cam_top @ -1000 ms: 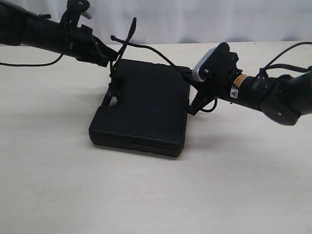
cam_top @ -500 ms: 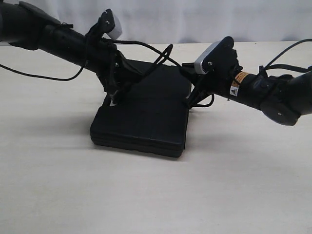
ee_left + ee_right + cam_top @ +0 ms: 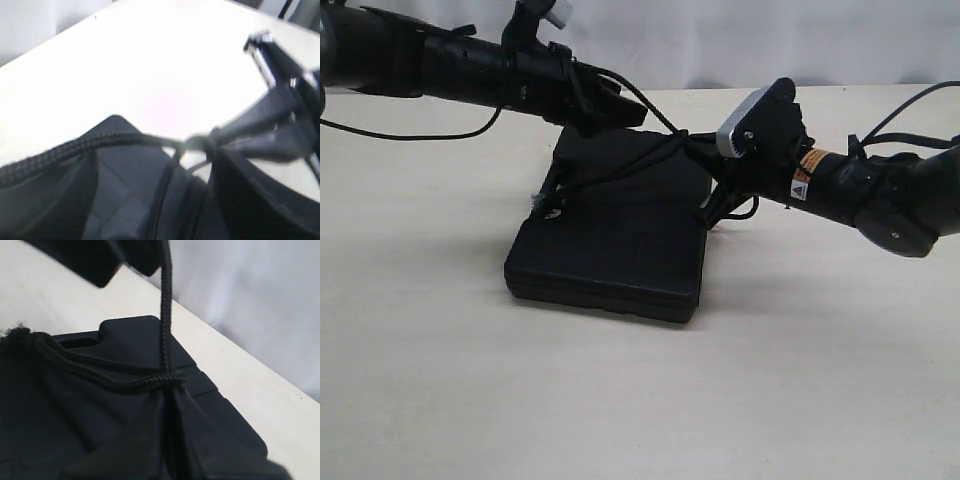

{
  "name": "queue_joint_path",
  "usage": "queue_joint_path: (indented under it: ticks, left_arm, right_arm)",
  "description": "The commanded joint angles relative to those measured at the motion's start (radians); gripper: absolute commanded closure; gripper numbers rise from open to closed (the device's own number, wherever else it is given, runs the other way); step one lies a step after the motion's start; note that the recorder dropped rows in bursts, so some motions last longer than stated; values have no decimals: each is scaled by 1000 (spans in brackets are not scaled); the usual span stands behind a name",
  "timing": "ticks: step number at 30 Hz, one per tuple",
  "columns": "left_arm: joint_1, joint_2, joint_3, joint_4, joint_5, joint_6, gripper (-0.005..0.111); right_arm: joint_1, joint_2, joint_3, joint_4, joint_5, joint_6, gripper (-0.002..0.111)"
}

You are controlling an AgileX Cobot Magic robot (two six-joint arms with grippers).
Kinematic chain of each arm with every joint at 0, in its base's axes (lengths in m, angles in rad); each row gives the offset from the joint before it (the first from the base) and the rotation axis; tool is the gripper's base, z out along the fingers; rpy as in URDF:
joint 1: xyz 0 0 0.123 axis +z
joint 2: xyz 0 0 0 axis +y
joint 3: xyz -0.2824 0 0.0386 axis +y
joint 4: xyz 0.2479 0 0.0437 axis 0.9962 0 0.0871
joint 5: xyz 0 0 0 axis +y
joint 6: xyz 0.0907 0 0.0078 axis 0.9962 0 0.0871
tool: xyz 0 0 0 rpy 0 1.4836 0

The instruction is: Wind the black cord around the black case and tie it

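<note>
The table [image 3: 800, 380] bears the black case [image 3: 610, 240], lying flat and closed. Above the case's rear edge hangs the left gripper [image 3: 620, 108]; its jaws are partly open. At the case's right rear corner, the right gripper [image 3: 700, 150] pinches the black cord [image 3: 165, 305], which crosses the lid.

A pale cream, matte worktop [image 3: 640, 400] fills the lower and middle frame. Behind it, along the upper edge, runs a plain white backdrop [image 3: 750, 40].
</note>
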Motion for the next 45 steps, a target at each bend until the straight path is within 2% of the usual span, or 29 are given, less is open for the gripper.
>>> queue_joint_path:
  ticks: [1, 9, 11, 12, 13, 14, 15, 16, 18, 23, 25, 35, 38, 45]
  left_arm:
    - [-8, -4, -1, -85, 19, -85, 45]
    - [-42, -4, -1, -47, -53, -234, 45]
    - [-49, -4, -1, -51, -61, -224, 49]
    - [-52, -4, -1, -55, -51, -221, 63]
    - [-54, -4, -1, -55, -48, -213, 70]
    - [-56, -4, -1, -52, -37, -192, 87]
    - [-58, -4, -1, -48, -32, -184, 93]
    - [-60, -4, -1, -49, -8, -155, 106]
    - [-71, -4, -1, -49, 20, -120, 107]
    - [-85, -4, -1, -44, 22, -70, 107]
    - [-85, -4, -1, -35, 11, -70, 107]
    - [-85, -4, -1, -15, -11, -70, 107]
    - [-85, -4, -1, -15, -2, -70, 107]
    - [-85, -4, -1, -21, 31, -70, 107]
  right_arm:
    - [1, -9, 2, -48, -27, 15, 104]
    - [1, -9, 2, -109, -73, 38, 104]
    - [1, -9, 2, -109, -73, 38, 104]
    - [1, -9, 2, -109, -73, 38, 104]
    - [1, -9, 2, -109, -70, 38, 104]
    - [1, -9, 2, -109, -68, 38, 104]
    - [1, -9, 2, -109, -66, 38, 104]
    - [1, -9, 2, -109, -66, 38, 104]
    - [1, -9, 2, -109, -54, 35, 102]
    - [1, -12, 2, -137, 38, -26, 65]
    - [1, -27, 2, -128, 58, -28, 56]
    - [1, -215, 2, -71, 388, -3, 54]
    - [1, -236, 2, -92, 323, 131, 54]
    - [1, -178, -45, -463, 206, 457, 54]
